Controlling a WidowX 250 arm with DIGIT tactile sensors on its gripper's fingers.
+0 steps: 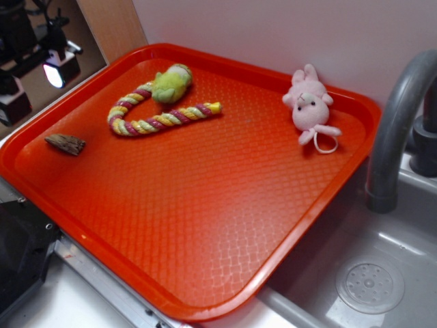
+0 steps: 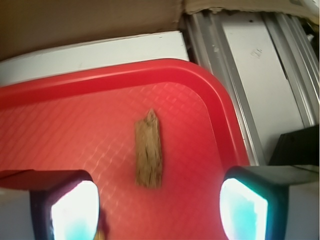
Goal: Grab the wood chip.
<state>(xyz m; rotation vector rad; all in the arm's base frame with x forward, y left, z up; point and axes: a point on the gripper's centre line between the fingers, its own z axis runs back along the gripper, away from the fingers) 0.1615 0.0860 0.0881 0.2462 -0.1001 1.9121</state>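
The wood chip (image 1: 65,143) is a small jagged brown sliver lying near the left edge of the red tray (image 1: 225,219). In the wrist view the wood chip (image 2: 149,150) lies lengthwise on the tray (image 2: 65,125), close to its rounded corner, just ahead of the gap between my fingers. My gripper (image 2: 160,202) is open; both glowing pads (image 2: 75,210) stand wide apart with nothing between them. In the exterior view my gripper (image 1: 34,89) shows as dark parts with a bright pad at the top left, above and beyond the chip.
A braided multicoloured rope toy (image 1: 160,116) with a green plush (image 1: 171,82) lies at the tray's back. A pink bunny plush (image 1: 308,102) sits at the back right. A grey faucet (image 1: 396,123) and sink (image 1: 372,280) stand to the right. Metal rails (image 2: 250,60) run beside the tray.
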